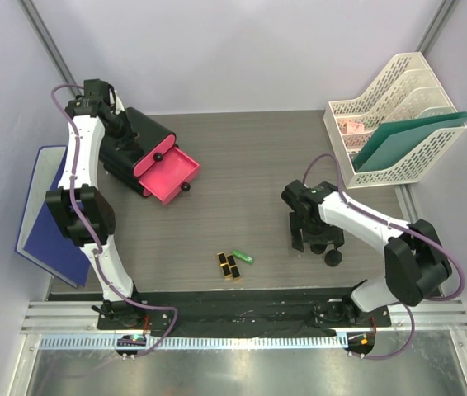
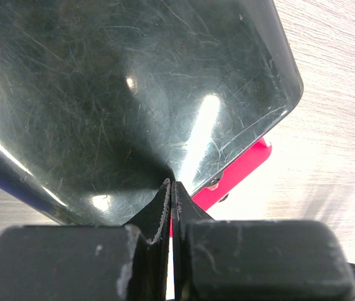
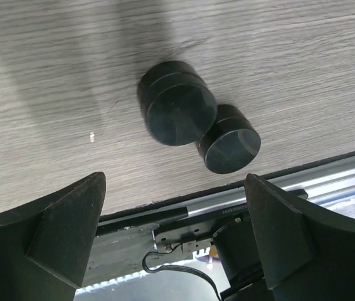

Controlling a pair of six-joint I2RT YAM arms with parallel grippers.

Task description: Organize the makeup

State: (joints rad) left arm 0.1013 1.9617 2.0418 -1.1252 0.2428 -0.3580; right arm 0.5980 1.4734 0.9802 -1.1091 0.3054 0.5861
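Observation:
Two black round compacts lie touching on the table near its front edge; both show in the top view. My right gripper is open and empty, held above the table just beside them. Black-and-gold lipsticks and a green tube lie at the front middle. My left gripper is shut on nothing, its tips against the glossy top of the black box at the back left. The beige bottles and the orange tube are out of view.
The black box has a pink drawer pulled open toward the middle; the drawer also shows in the left wrist view. A white file rack with green folders stands at the back right. A blue board lies at the left edge.

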